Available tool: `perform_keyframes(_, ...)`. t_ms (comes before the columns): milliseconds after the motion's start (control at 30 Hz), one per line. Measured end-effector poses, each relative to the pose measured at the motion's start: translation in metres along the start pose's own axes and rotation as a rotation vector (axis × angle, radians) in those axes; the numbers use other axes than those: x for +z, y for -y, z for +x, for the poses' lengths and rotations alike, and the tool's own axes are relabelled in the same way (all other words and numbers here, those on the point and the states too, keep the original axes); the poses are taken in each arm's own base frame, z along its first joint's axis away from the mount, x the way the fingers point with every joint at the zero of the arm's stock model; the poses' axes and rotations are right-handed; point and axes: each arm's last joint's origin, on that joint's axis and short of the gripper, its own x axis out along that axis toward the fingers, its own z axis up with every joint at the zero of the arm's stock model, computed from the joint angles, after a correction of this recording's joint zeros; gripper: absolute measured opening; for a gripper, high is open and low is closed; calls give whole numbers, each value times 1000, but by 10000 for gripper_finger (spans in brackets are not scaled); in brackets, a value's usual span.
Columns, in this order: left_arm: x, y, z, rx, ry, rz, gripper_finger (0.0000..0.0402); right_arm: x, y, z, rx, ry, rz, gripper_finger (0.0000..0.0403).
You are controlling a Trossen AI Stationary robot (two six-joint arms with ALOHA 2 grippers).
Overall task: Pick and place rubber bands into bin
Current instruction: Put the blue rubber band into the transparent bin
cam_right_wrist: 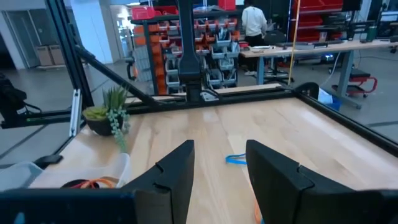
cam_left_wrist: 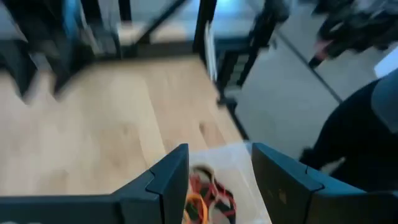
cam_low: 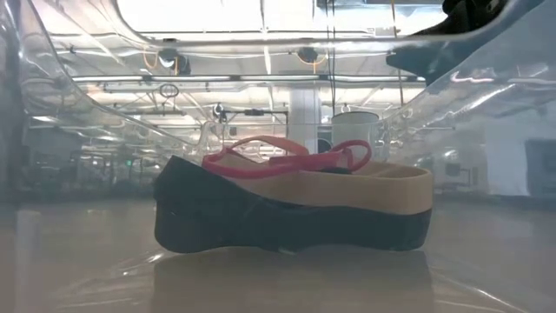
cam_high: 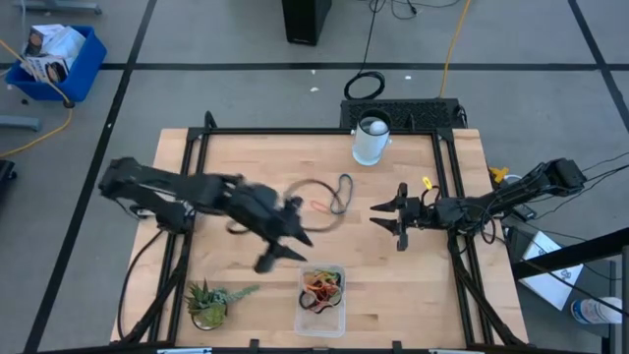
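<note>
The clear bin stands near the table's front edge with several orange, red and dark rubber bands in it. The low view looks through the bin's wall at black, tan and red bands lying on its floor. More bands lie loose at mid-table, and a blue one lies ahead of my right gripper. My left gripper hovers open above and left of the bin; its wrist view looks down on the bin. My right gripper waits open at the right.
A white cup stands at the table's far edge. A small potted plant sits at the front left, close to the bin. A black frame borders the table. Bare wood lies between the loose bands and the bin.
</note>
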Motion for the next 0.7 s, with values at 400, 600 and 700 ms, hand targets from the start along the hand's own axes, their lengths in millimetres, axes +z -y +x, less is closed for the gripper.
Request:
perform_keyframes(400,-10,12,-135,109,236,160,182,2,0,0,1,24,9,139)
perform_keyframes(600,-49,8,-159,235,319,53,182,3,0,0,-1,29,11,139)
perform_keyframes(700,-70,3,-155,302,299,-10,182,3,0,0,-1,29,11,139)
